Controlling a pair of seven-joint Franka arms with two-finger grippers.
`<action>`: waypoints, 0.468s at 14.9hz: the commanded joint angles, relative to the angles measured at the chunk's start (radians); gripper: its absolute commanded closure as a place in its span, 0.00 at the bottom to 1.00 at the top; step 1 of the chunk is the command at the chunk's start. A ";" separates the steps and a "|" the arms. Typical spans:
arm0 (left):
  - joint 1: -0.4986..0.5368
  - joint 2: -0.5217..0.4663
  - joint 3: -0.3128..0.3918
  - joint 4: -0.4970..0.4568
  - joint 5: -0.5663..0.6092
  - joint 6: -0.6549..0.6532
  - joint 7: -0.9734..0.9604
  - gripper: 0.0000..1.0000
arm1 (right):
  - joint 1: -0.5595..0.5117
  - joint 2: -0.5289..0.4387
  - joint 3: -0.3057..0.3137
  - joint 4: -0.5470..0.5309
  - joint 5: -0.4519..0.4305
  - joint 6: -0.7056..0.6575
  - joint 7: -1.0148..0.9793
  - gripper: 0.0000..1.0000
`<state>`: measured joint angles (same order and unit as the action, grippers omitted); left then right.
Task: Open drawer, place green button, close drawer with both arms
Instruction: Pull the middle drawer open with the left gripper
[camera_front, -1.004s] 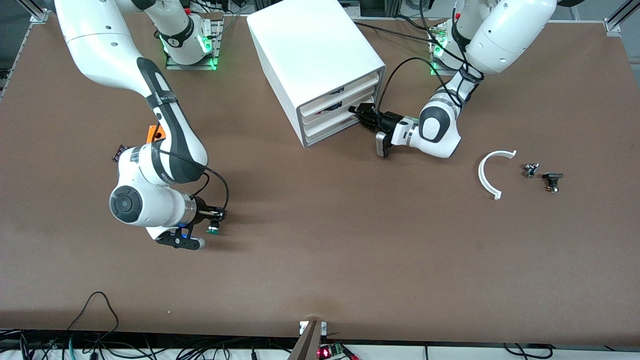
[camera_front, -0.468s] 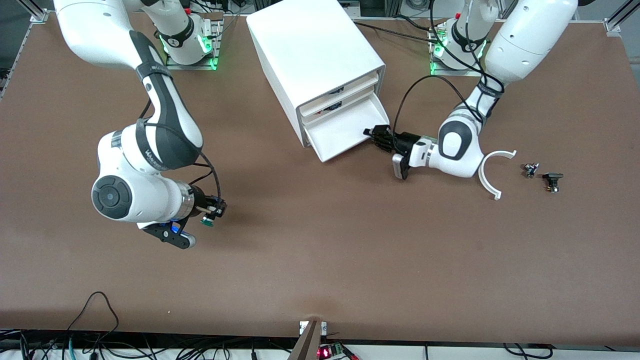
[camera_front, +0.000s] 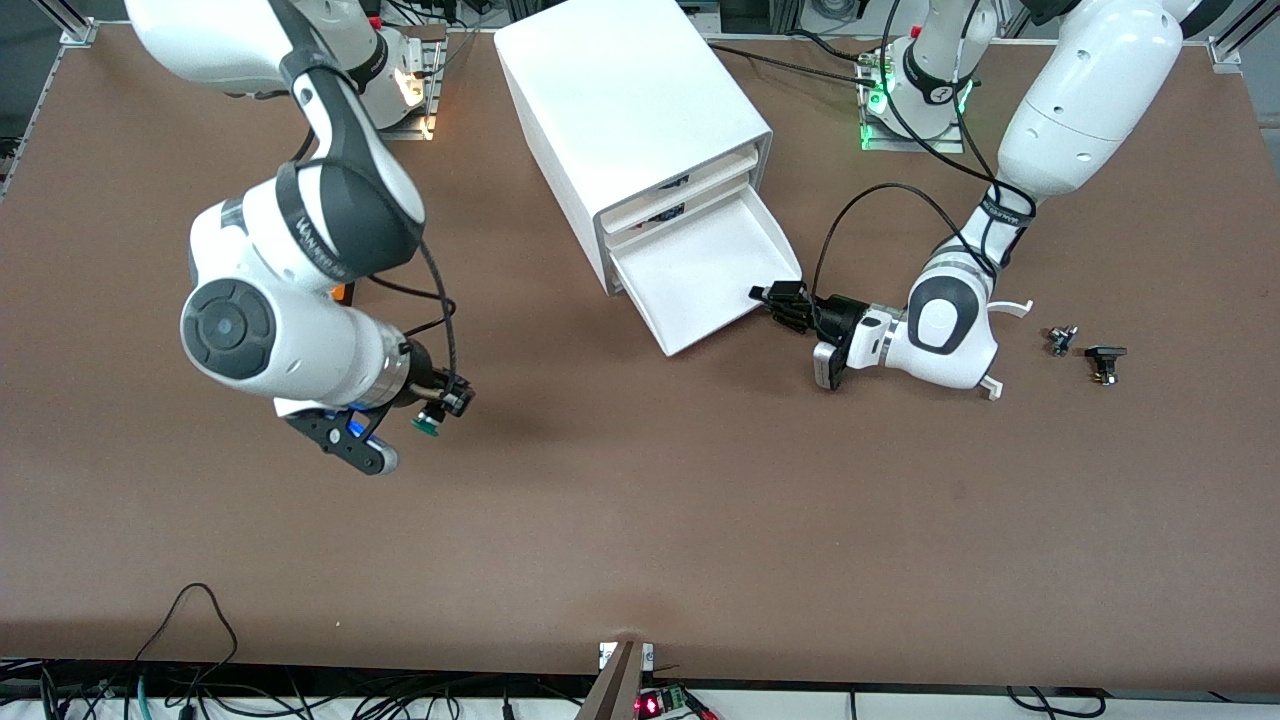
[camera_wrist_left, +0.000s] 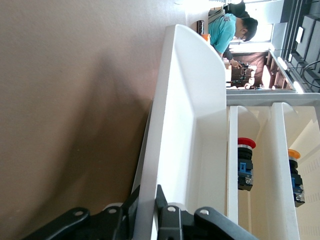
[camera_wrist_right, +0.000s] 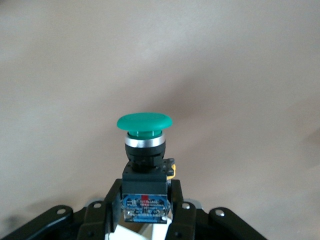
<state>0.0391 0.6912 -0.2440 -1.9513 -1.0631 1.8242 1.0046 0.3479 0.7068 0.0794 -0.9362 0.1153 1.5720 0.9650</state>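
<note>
The bottom drawer (camera_front: 700, 275) of the white cabinet (camera_front: 630, 110) stands pulled far out, and its tray looks empty. My left gripper (camera_front: 775, 297) is shut on the drawer's front wall at the corner toward the left arm's end. In the left wrist view the jaws of the left gripper (camera_wrist_left: 152, 197) pinch the thin white wall of the drawer (camera_wrist_left: 185, 100). My right gripper (camera_front: 445, 400) hangs over bare table toward the right arm's end, shut on the black body of the button (camera_front: 428, 426). The right wrist view shows the button (camera_wrist_right: 144, 125), its green cap pointing away from the right gripper (camera_wrist_right: 145, 192).
A white curved strip (camera_front: 990, 385) lies partly under the left arm, with two small black parts (camera_front: 1062, 340) (camera_front: 1105, 360) beside it. An orange cube (camera_front: 343, 292) peeks out under the right arm. The upper drawers hold a red-capped button (camera_wrist_left: 246, 162) and an orange-capped one (camera_wrist_left: 295, 175).
The left gripper has drawn the bottom drawer out of the cabinet toward the front camera. The right arm has lifted the button off the table and shifted slightly toward the cabinet.
</note>
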 joint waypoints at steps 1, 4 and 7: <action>0.013 0.010 0.012 0.052 0.073 0.009 -0.024 0.00 | 0.054 -0.010 0.000 0.036 -0.013 -0.024 0.128 1.00; 0.042 0.005 0.012 0.151 0.190 -0.104 -0.166 0.00 | 0.097 -0.018 0.002 0.049 -0.008 -0.023 0.254 1.00; 0.061 -0.005 0.011 0.285 0.319 -0.273 -0.369 0.00 | 0.131 -0.016 0.006 0.068 -0.006 -0.001 0.366 1.00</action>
<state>0.0901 0.6893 -0.2311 -1.7685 -0.8318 1.6562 0.7698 0.4615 0.6878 0.0817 -0.8984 0.1154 1.5715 1.2538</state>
